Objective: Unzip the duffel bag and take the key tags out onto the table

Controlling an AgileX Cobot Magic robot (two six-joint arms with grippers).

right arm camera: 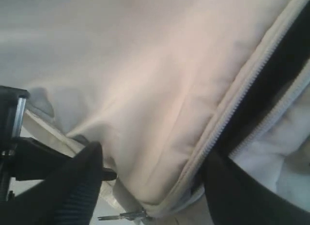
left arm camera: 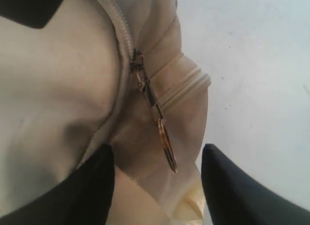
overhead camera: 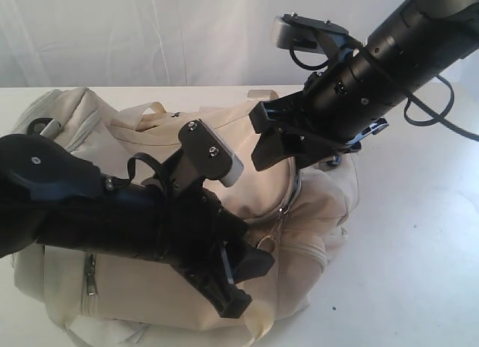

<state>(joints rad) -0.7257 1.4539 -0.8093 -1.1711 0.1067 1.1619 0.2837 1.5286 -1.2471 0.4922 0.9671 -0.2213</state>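
**Catch the pull near the slider, then draw along the teeth**

The left fingers [left arm camera: 94, 184] stand apart and hold nothing. The zipper pull [left arm camera: 151, 101] and its metal ring [left arm camera: 169, 154] hang loose in the gap between them. The right fingers [right arm camera: 80, 179] are apart too, straddling a fold of the top panel just beside the seam. I cannot tell whether they press on the cloth.

Next to the right fingers the zip is already parted, and dark lining [right arm camera: 276, 74] shows through the slit. The step in hand looks like the unzipping, only partly done.

To do it well, the left fingers should probably close on the flat links of the pull, close to the slider [left arm camera: 137, 60], not on the dangling ring. The ring would likely swivel and slip. The draw should then follow the curve of the teeth, kept low against the fabric. Lifting the soft bag would most likely only bunch it. The right fingers could pin the panel behind the slider so the cloth stays taut.

The duffel bag [overhead camera: 314, 212] lies slumped on the white counter [overhead camera: 419, 242], under both arms. The key tags are not visible in any view and are presumably still inside.
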